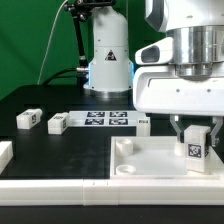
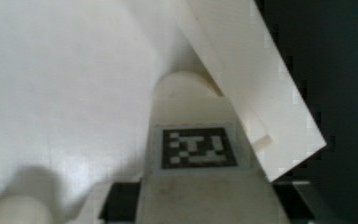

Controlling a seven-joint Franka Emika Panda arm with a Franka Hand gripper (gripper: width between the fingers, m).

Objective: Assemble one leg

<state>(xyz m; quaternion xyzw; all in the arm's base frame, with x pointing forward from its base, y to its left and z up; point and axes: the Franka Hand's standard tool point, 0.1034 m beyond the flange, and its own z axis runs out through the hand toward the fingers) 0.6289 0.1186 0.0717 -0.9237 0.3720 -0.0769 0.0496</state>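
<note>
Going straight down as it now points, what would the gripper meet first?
The tabletop, probably: the gripper holds the leg upright in its jaws, and the leg's lower end seems just above or touching it.

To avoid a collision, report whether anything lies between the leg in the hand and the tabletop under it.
Nothing visible does. The hand grips the leg over the tabletop, near its corner on the exterior view's right, and the white surface around it has raised round sockets on it.

The leg [image 1: 195, 150] and the tabletop [image 1: 150, 162] look like smooth, matt white plastic, while the worktop [image 1: 50, 100] is matt black and the arm's casing [image 1: 175, 90] glossy white.
</note>
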